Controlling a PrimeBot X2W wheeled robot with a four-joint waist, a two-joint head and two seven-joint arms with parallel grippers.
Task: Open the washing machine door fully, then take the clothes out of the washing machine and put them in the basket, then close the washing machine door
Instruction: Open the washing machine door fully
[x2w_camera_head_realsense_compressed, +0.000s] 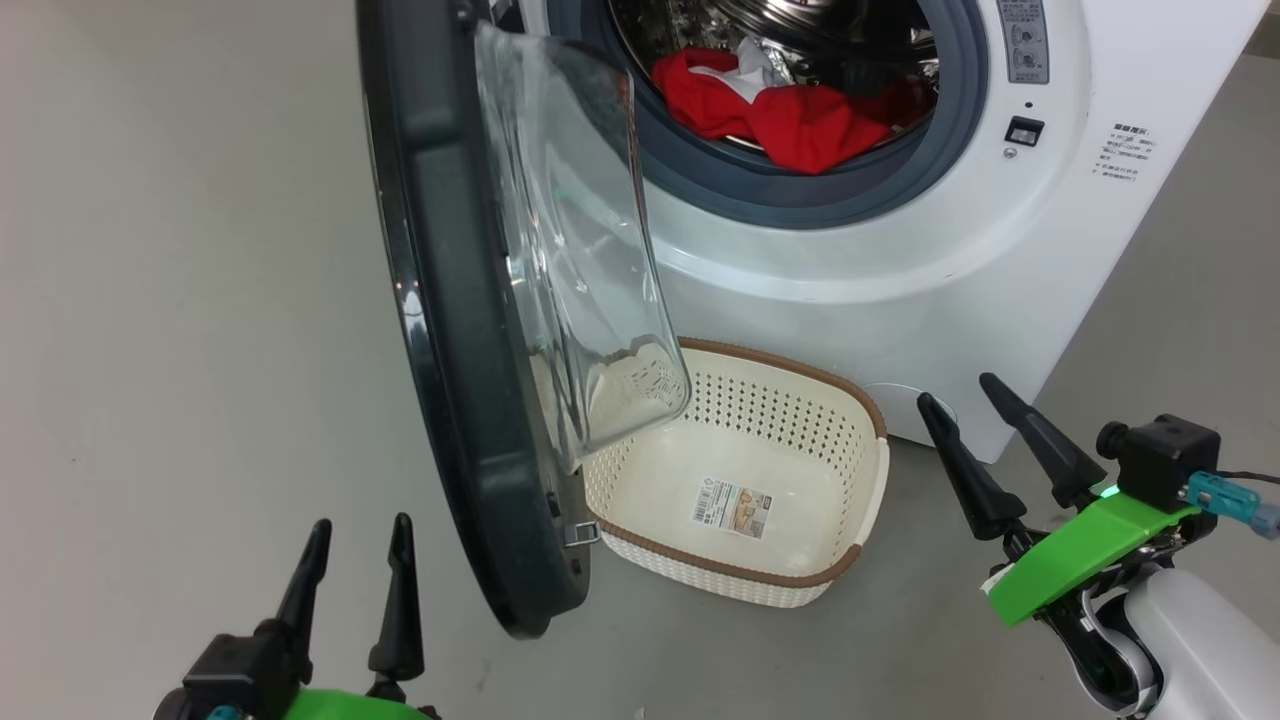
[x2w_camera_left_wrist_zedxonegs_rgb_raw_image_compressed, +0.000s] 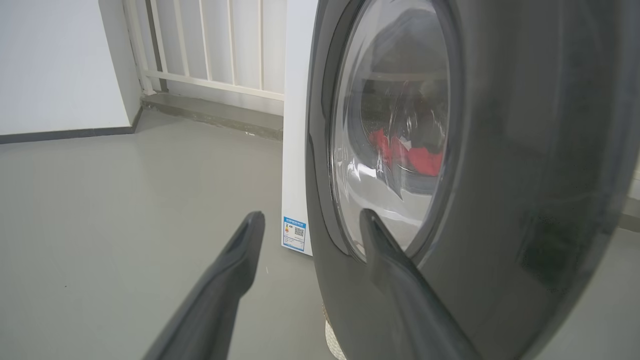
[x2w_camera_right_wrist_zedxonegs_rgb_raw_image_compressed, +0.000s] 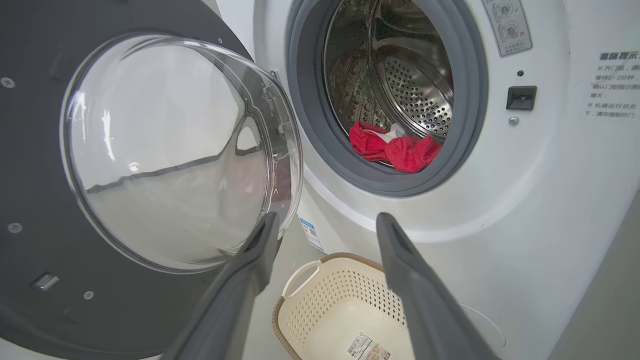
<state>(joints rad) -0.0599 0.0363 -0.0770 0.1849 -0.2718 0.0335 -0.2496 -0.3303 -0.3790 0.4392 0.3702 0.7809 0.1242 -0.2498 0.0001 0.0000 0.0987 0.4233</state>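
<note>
1. My left gripper (x2w_camera_head_realsense_compressed: 362, 520): fingers spread wide, holding nothing; left of the washing machine (x2w_camera_head_realsense_compressed: 900, 260), outside its door.
2. The washing machine door (x2w_camera_head_realsense_compressed: 450, 300): swung out from the machine's front, edge toward me.
3. The basket (x2w_camera_head_realsense_compressed: 760, 410): just before the machine's front, under its opening.
4. The clothes (x2w_camera_head_realsense_compressed: 790, 120): red, inside the machine, at the opening's lower lip.
5. My right gripper (x2w_camera_head_realsense_compressed: 958, 388): fingers spread, holding nothing; near the machine's lower right corner.

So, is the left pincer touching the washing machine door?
Apart. In the head view, bare floor shows between the left pincer and the washing machine door.
</note>
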